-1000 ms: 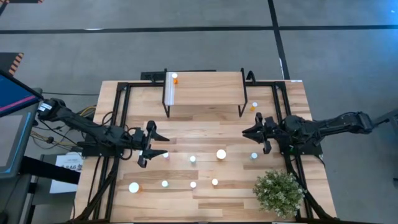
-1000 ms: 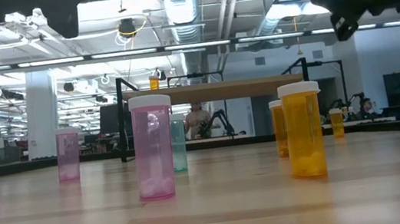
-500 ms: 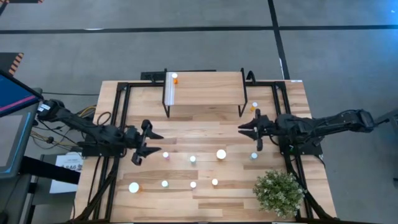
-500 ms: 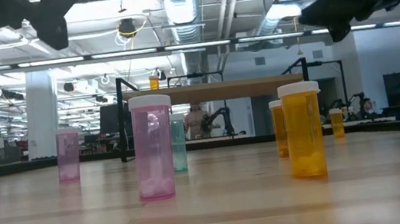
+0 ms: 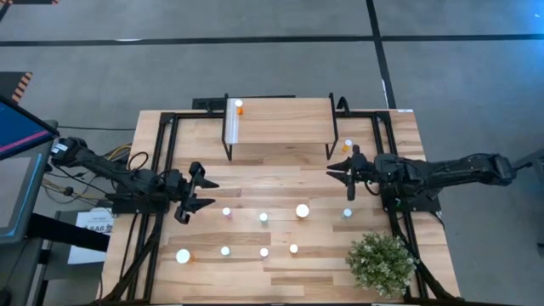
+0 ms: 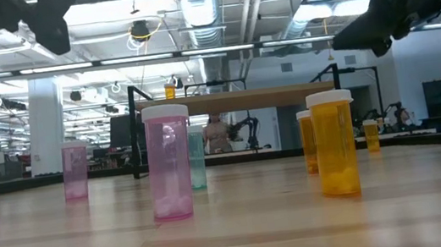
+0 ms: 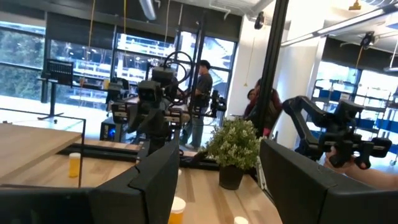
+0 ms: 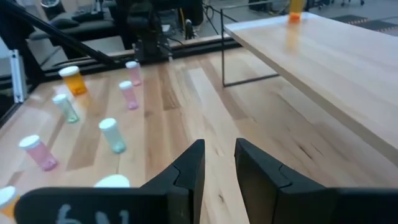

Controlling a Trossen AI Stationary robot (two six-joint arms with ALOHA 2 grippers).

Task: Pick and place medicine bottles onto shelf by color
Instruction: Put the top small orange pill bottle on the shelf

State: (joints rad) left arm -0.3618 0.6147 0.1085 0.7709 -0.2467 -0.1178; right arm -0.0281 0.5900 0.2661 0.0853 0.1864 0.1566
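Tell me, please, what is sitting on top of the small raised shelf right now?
One orange bottle stands on the shelf, at the corner by the white strip. The rest of its top looks bare. The floor under the shelf is hidden from above.

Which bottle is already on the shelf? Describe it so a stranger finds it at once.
Find the shelf, the raised wood platform on black legs at the far side of the table. At its left end runs a white strip; the orange bottle stands beside it, at the far corner. It alone stands on the shelf; all others stand on the table.
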